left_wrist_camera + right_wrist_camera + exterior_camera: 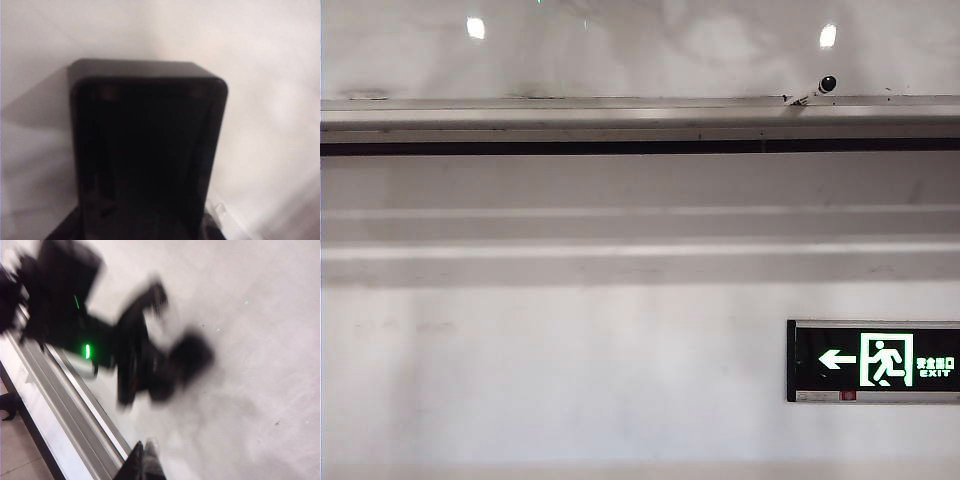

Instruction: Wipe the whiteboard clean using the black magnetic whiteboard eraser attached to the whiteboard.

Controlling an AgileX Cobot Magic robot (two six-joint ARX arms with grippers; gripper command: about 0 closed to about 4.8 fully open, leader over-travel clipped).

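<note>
**Whiteboard wipe, mid-task: holdings listed left to right**

Item 1. Left end effector (pixel 150 220). You find it in the left wrist view, clenched around the black eraser (pixel 147 150), which fills most of that picture. The eraser's far end lies against, or just off, the whiteboard (pixel 270 100); contact cannot be confirmed. In the right wrist view the same arm shows as a blurred dark mass with a green light (pixel 87 351), sitting over the board above its rail.

Item 2. Whiteboard, exterior view. You see only its lower strip along the upper edge of the picture (pixel 640 50), glossy, with two lamp reflections and faint grey smudges. Below it runs the silver rail (pixel 620 104). No arm appears in this view.

Item 3. Exit sign (pixel 873 361), black and green, on the wall lower right. Not part of the job.

Item 4. Right end effector (pixel 144 462). Its tips sit together, clenched on nothing, near the rail and apart from the eraser.

Progress, as a judgement: the eraser is off its resting spot and in hand, so the pickup is done. The board surface in the right wrist view carries small specks (pixel 276 424) and greyish haze, so wiping looks unfinished. How much of the board is already clean cannot be told.
</note>
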